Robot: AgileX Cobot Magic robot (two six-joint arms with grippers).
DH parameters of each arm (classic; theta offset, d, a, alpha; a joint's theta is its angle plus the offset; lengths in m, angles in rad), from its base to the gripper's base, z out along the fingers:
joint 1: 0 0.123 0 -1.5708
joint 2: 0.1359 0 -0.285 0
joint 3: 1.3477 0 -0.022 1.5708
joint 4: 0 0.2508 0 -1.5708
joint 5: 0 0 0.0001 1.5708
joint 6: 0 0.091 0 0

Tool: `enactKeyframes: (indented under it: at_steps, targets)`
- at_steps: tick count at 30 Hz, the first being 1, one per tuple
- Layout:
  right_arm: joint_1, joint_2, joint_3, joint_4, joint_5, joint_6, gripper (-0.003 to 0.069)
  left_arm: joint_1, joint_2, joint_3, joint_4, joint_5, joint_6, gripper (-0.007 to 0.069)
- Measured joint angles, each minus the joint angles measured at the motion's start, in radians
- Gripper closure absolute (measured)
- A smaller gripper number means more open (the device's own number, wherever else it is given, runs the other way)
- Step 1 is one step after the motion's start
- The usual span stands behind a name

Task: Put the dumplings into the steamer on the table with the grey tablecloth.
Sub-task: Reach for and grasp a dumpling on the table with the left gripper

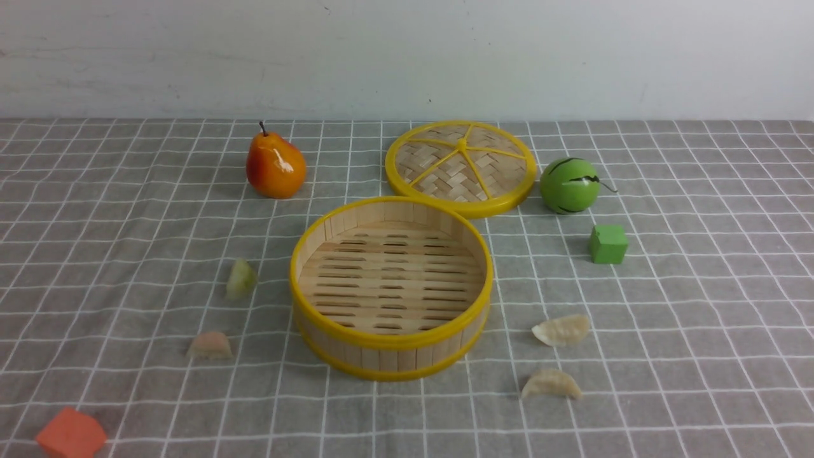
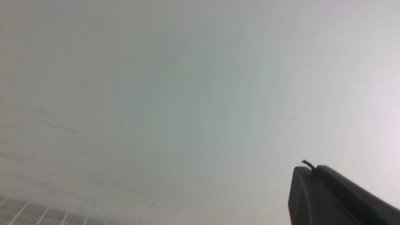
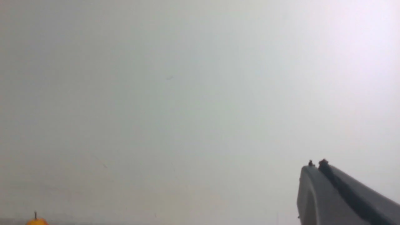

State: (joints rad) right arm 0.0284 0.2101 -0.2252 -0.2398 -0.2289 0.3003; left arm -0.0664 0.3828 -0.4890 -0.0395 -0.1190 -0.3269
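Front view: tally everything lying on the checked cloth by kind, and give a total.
Dumplings: 4 (green dumpling, pink dumpling, farther cream dumpling, nearer cream dumpling)
Steamer: 1
Lid: 1
Toy fruit: 2 (pear, green melon)
Cubes: 2 (green cube, orange cube)
Total: 10

Table [image 1: 731, 381]: grey tablecloth [image 1: 127, 210]
Middle: steamer [image 1: 392, 359]
Left: pear [image 1: 275, 166], orange cube [image 1: 70, 435], tinted dumplings [image 1: 241, 279] [image 1: 209, 345]
Right: lid [image 1: 462, 166], green ball [image 1: 570, 185], green cube [image 1: 608, 243], cream dumplings [image 1: 561, 331] [image 1: 551, 385]

Four dumplings [image 1: 241, 278] [image 1: 210, 345] [image 1: 561, 331] [image 1: 551, 384], one steamer [image 1: 391, 340], one lid [image 1: 462, 166], two cubes [image 1: 608, 244] [image 1: 71, 435], two fruits [image 1: 275, 165] [image 1: 570, 186].
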Motion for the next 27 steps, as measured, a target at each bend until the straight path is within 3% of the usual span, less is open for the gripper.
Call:
enactKeyframes:
  at_steps: [5, 11, 15, 21, 27]
  targets:
    - [0.0, 0.213, -0.077, 0.005, 0.238, -0.034, 0.0675, 0.0, 0.304, -0.089, -0.029, 0.129, 0.003, 0.0638]
    - [0.025, 0.416, -0.195, 0.016, 0.565, -0.042, 0.0674, 0.0, 0.568, -0.262, -0.04, 0.513, 0.01, 0.0638]
    - [0.126, 0.562, -0.253, 0.03, 0.675, -0.086, 0.0674, 0.0, 0.8, -0.393, -0.103, 0.738, 0.1, 0.0638]
    - [0.269, 0.793, -0.356, 0.103, 0.796, -0.158, 0.0674, 0.0, 1.112, -0.612, -0.237, 0.819, 0.193, 0.0631]
    - [0.302, 0.931, -0.499, 0.173, 0.924, -0.257, 0.0673, -0.01, 1.322, -0.819, -0.187, 0.877, 0.22, 0.0529]
